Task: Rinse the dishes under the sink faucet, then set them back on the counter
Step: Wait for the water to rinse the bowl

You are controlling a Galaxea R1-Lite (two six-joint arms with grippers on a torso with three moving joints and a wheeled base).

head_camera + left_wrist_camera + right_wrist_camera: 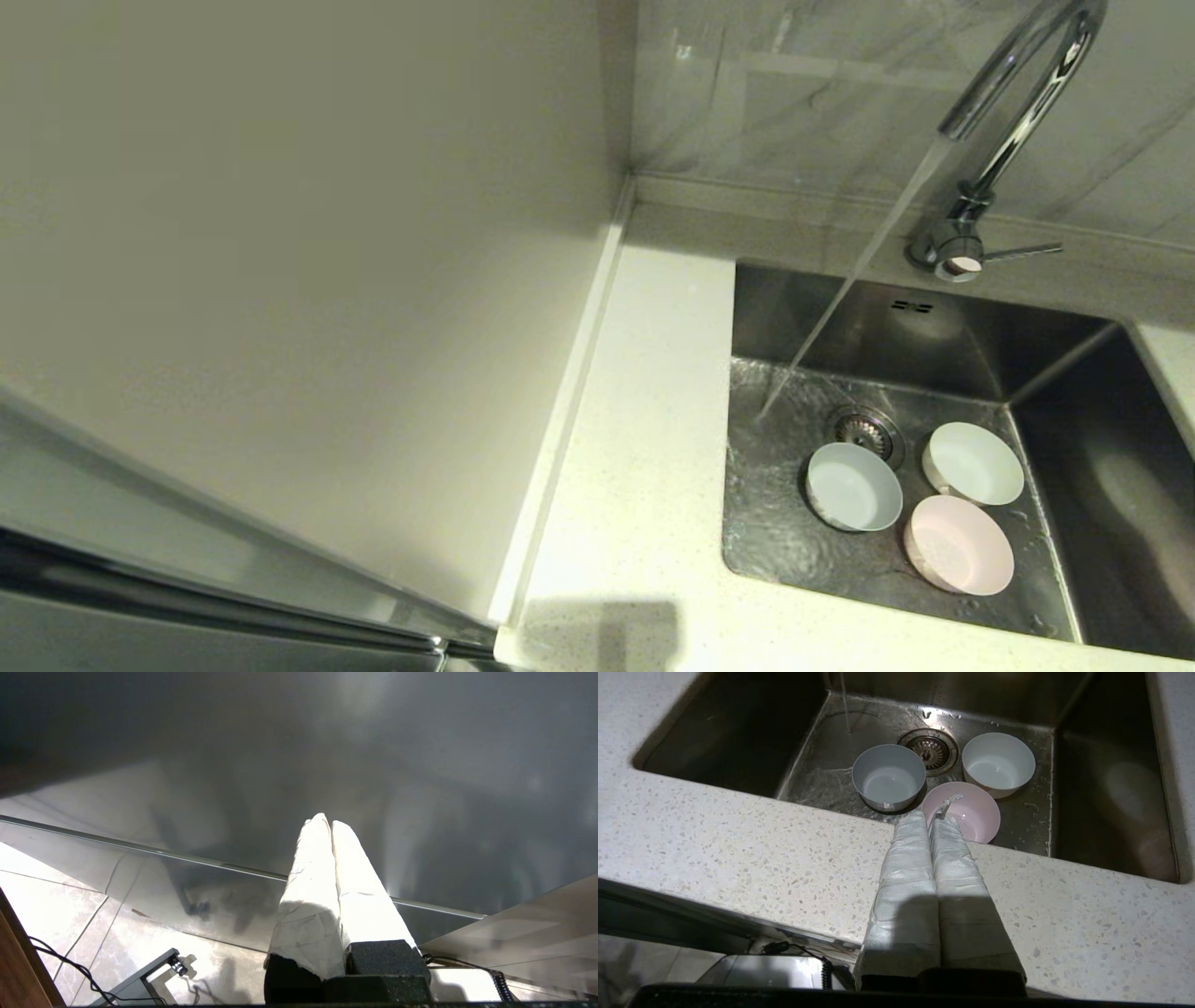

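The 3 bowls sit upright in the sink (934, 345) beside the drain: blue (853, 486), pink (959, 544), whitish-green (974, 463). The right gripper (930, 822), pressed shut and empty, hangs over the counter (738, 844), the pink bowl probably nearest ahead. The left gripper (325, 822), also shut, is parked elsewhere.

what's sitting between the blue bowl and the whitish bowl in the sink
The round drain strainer lies between the blue bowl and the whitish bowl, slightly behind them. Head and right wrist views both show it.
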